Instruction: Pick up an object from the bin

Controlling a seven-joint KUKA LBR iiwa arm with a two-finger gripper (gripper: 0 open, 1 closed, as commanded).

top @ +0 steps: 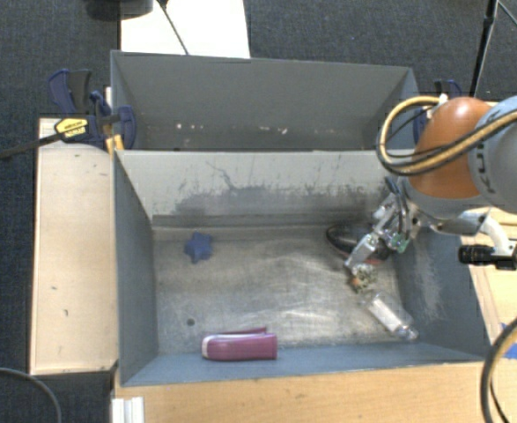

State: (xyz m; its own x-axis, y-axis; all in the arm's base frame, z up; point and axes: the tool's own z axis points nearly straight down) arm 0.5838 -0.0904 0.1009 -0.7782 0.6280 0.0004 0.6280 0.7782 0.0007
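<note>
My gripper (362, 259) hangs low at the right end of the bin, near the back wall. Just under its tip sits a small brown thing (360, 279); whether it is held or lies on the floor I cannot tell. A dark oval object (343, 235) lies right behind the gripper, to its left. Below the gripper, toward the front right corner, a small clear bottle-like piece (391, 315) lies on the floor.
A pink-purple oblong object (240, 347) lies against the front wall, left of centre. A small blue lump (199, 247) sits at the back left. The arm with its orange cover and cables comes in over the right rim.
</note>
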